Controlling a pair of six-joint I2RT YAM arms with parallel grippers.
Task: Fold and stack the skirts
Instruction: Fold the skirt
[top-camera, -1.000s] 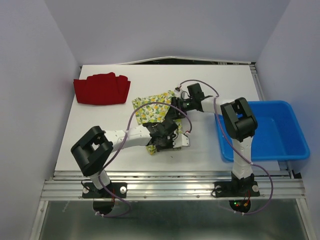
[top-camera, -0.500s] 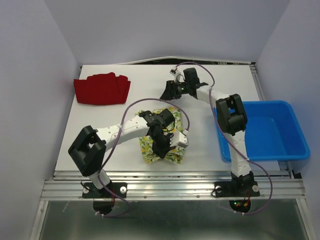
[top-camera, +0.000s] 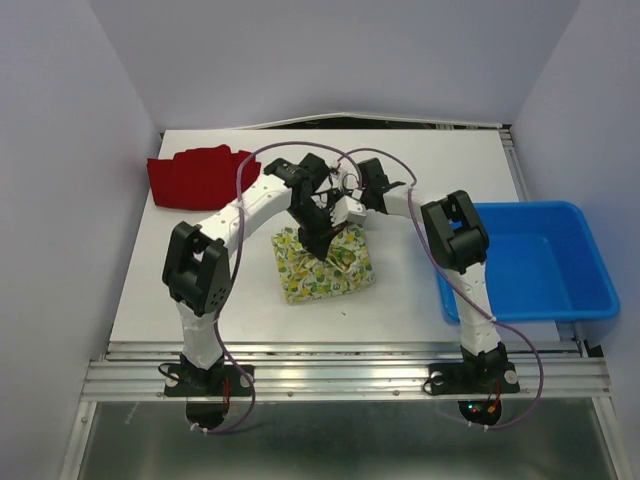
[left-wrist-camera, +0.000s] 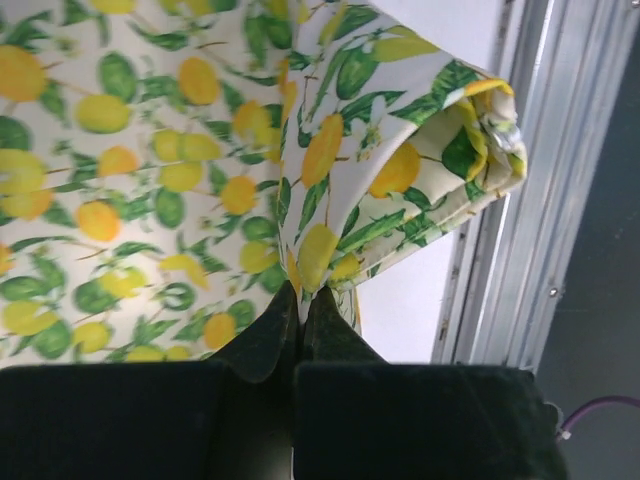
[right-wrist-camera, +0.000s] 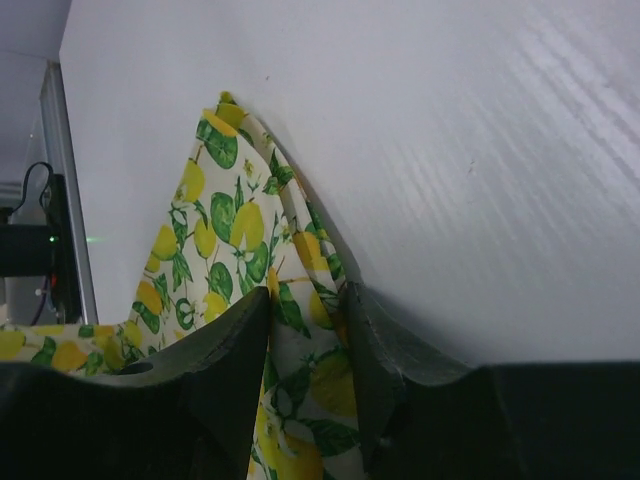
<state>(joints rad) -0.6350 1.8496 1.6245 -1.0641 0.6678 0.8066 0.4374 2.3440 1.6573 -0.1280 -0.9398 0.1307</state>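
The lemon skirt lies folded into a rough square at the table's middle. My left gripper hangs over its far part and is shut on a fold of the lemon cloth, which shows pinched between the jaws in the left wrist view. My right gripper is at the skirt's far edge, and its jaws are closed on a bunched edge of the lemon skirt. The red skirt lies folded at the far left, apart from both grippers.
A blue plastic bin stands at the right edge of the table, beside the right arm. Grey walls close in the table on the left, back and right. A metal rail runs along the near edge.
My left gripper has lifted a fold of the lemon cloth, and the skirt still lies near the table's middle. My right gripper has come down from the far table onto the skirt's far edge.
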